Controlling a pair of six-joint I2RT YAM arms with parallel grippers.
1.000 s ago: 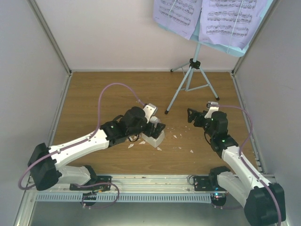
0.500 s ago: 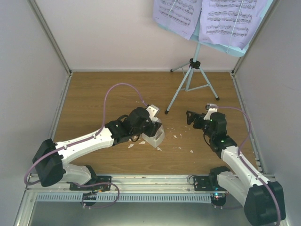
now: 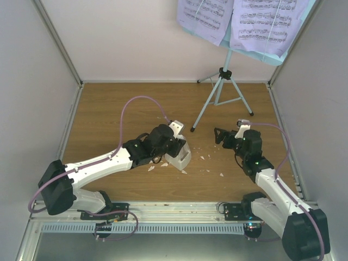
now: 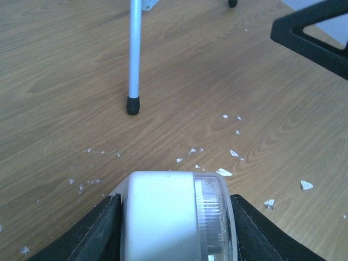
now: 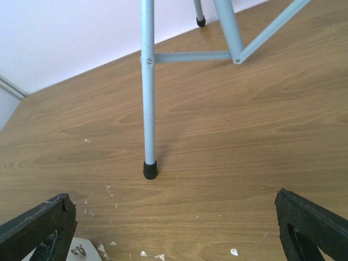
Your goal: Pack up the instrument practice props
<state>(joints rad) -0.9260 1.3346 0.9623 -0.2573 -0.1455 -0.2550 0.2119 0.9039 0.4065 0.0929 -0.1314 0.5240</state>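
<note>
Top view: left jaws clamping small white pyramid-shaped metronome point(image 3: 181, 157), sitting at frame centre on brown wooden worktop point(image 3: 109, 103) among scattered white crumbs point(image 3: 221, 175). Right jaws gaping wide, hovering right of centre. Light-blue tripod music stand point(image 3: 218, 95) standing upper right, pale lavender sheet-music pages point(image 3: 261, 22) resting on it.
Left wrist view: black fingers point(image 4: 98, 234) pressing both metronome sides, lower centre.
Right wrist view: jaws spreading wide at lower corners; stand leg point(image 5: 147, 81) standing upper centre.

We see a light-blue stand point(image 5: 147, 81), lavender pages point(image 3: 261, 24) with black print, a white metronome point(image 4: 160, 217), a brown wood-grain table point(image 3: 109, 109)
</note>
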